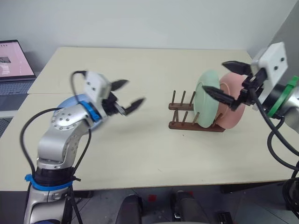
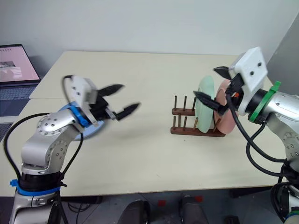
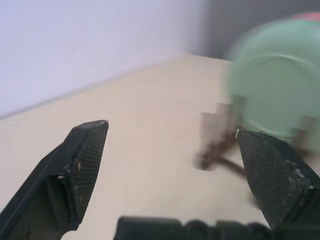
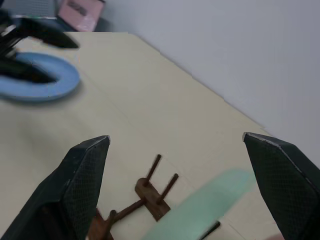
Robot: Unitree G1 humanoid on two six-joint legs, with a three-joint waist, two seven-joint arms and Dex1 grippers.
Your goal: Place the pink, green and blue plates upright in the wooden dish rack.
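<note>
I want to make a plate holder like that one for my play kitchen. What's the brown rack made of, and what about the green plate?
The small dark reddish-brown peg rack looks like stained wood: thin round dowels standing on two rails, with a dull finish. The pale green round plate standing upright in it looks smooth, matte and evenly coloured, so plastic or melamine seems likely, though glazed ceramic can't be ruled out.

The two eye views look forward and down from the robot's head over the cream table, set a little apart, so both take in the wooden dish rack, its green plate and both arms. The left wrist view looks low across the tabletop toward the rack and green plate — near, between its own fingers. The right wrist view faces the other way over the rack's pegs toward the blue plate and a laptop — ground the eye views share.
</note>
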